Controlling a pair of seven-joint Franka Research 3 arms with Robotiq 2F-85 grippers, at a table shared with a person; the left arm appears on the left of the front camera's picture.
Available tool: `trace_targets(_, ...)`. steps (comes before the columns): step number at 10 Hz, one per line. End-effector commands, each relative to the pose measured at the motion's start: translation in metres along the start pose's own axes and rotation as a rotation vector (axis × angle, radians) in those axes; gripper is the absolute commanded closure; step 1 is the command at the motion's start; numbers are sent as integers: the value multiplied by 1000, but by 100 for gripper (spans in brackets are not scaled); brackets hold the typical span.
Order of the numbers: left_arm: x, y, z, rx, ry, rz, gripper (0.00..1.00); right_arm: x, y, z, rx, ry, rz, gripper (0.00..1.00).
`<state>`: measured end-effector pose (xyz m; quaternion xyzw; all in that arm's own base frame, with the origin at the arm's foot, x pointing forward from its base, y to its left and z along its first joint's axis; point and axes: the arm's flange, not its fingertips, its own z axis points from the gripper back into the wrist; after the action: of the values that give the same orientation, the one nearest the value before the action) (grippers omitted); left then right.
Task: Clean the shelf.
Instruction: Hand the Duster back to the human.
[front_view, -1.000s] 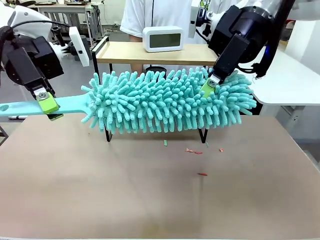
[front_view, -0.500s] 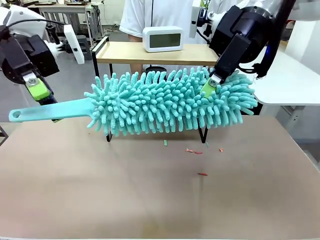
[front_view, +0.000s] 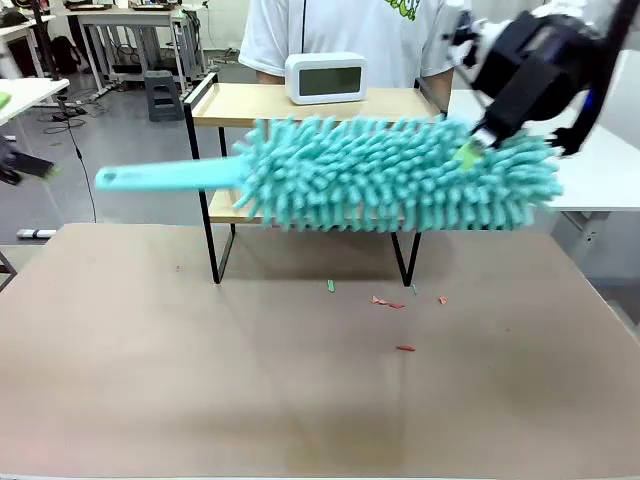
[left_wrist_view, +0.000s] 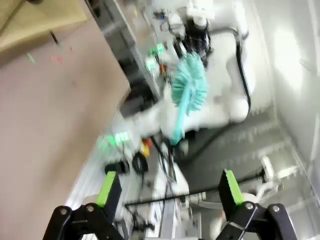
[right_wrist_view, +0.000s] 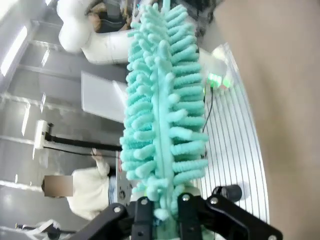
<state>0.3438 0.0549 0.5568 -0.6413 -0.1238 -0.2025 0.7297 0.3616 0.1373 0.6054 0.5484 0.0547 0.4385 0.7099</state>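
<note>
One right end effector (front_view: 470, 152) grips the duster (front_view: 400, 175) before the shelf (front_view: 240, 104).

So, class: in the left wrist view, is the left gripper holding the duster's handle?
No, the left gripper stands open with nothing between its green pads, and the duster hangs farther off.

One duster (front_view: 400, 175), one shelf (front_view: 250, 105), one clock (front_view: 326, 78)

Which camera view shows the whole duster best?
The front view: the duster shows side-on, handle to fluffy head, in front of the shelf, the right gripper shut on its head. The right wrist view looks along the head only; the left wrist view shows it small, far and blurred.
</note>
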Motion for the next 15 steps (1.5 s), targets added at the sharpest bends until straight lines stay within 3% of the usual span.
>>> trace_targets(1, -19, 5, 0, 40, -405, -48, 0, -58, 43, 34, -45, -325, 109, 100)
trace_targets(3, -22, 23, 7, 31, -475, -35, 0, -118, 72, 68, -131, -637, 132, 100)
trace_targets(4, -23, 27, 7, 8, -450, -24, 0, -151, 75, 81, -152, -770, 82, 100)
trace_targets(5, -28, 22, 35, 38, -431, 14, 0, -189, 69, 89, -218, -935, -63, 100)
trace_targets(7, -28, 22, 35, 38, -431, 14, 0, -241, 43, 82, -262, -1115, -305, 100)
trace_targets(8, -28, 22, 35, 38, -431, 14, 0, -254, 26, 74, -292, -1132, -479, 100)
trace_targets(9, -28, 22, 35, 38, -431, 14, 0, -258, 7, 68, -289, -1088, -622, 100)
trace_targets(10, -28, 22, 35, 38, -431, 14, 0, -255, -6, 67, -304, -1068, -707, 100)
trace_targets(11, -28, 22, 35, 38, -431, 14, 0, -244, -15, 70, -342, -1059, -718, 100)
trace_targets(12, -28, 22, 35, 38, -431, 14, 0, -275, 1, 95, -356, -1097, -592, 100)
trace_targets(15, -28, 22, 35, 38, -431, 14, 0, -275, 1, 95, -356, -1097, -592, 100)
